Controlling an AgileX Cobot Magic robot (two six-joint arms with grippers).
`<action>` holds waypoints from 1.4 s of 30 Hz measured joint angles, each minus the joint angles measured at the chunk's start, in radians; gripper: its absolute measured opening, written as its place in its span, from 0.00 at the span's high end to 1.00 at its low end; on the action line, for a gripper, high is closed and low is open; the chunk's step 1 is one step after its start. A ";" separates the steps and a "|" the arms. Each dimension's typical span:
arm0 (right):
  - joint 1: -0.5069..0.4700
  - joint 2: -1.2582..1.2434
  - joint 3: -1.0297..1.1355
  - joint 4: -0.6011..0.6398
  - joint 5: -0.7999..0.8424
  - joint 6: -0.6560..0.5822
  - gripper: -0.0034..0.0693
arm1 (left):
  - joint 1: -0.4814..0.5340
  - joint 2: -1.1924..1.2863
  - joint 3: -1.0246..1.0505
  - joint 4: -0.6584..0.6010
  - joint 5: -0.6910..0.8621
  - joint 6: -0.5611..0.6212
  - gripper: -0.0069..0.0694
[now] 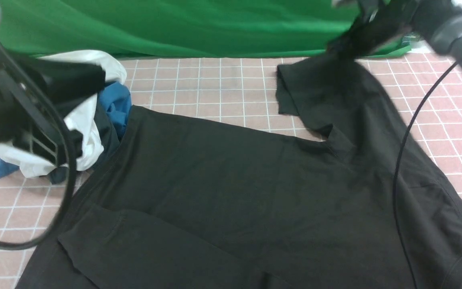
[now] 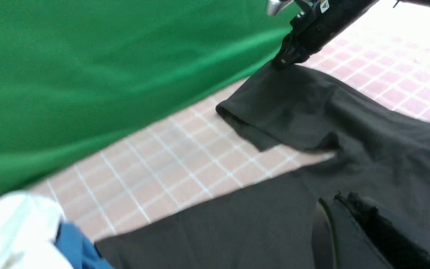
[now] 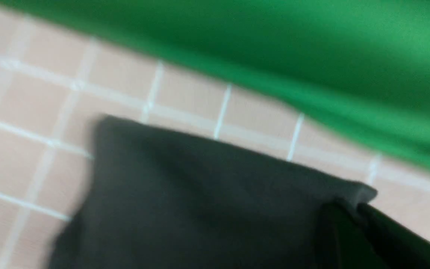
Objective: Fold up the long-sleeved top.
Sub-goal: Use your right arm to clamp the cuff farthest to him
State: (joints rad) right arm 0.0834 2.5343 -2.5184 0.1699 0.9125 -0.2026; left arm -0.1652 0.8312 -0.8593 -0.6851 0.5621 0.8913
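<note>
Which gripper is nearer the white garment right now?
Left. The left gripper hovers by the white garment at the left; the right gripper is far across, shut on the far sleeve of the long-sleeved top.

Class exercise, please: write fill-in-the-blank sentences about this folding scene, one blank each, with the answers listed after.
1. The right gripper holds the long-sleeved top by one ____.
2. The backdrop behind the table is ____.
3. The white garment lies on the robot's ____ side.
Answers: sleeve; green; left.
</note>
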 joint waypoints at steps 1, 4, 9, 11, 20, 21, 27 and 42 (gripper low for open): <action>0.000 -0.020 0.000 0.000 0.009 0.000 0.89 | 0.000 0.000 -0.003 -0.002 0.007 0.002 0.89; 0.000 -0.058 0.000 0.001 0.060 -0.001 0.89 | 0.000 0.000 -0.004 -0.001 0.033 0.004 0.89; 0.000 -0.092 0.000 0.039 0.205 -0.014 0.89 | 0.000 0.000 -0.004 0.014 0.059 0.009 0.89; 0.000 -0.100 0.002 0.063 0.267 -0.029 0.89 | 0.000 0.000 -0.004 0.017 0.059 0.009 0.89; 0.070 -0.324 0.315 0.084 0.288 -0.069 0.89 | 0.000 0.000 -0.004 0.054 0.063 0.011 0.89; 0.088 -0.371 0.397 0.088 0.267 -0.076 0.89 | 0.000 0.000 -0.004 0.055 0.063 0.012 0.89; 0.207 -0.643 0.980 0.096 0.011 -0.056 0.89 | 0.000 0.000 -0.004 0.061 0.063 0.013 0.89; 0.386 -0.794 1.336 0.054 -0.010 0.009 0.06 | 0.000 0.000 -0.004 0.061 0.067 0.013 0.89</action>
State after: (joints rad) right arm 0.4698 1.7405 -1.1826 0.2242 0.9021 -0.1934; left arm -0.1652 0.8312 -0.8637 -0.6239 0.6295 0.9047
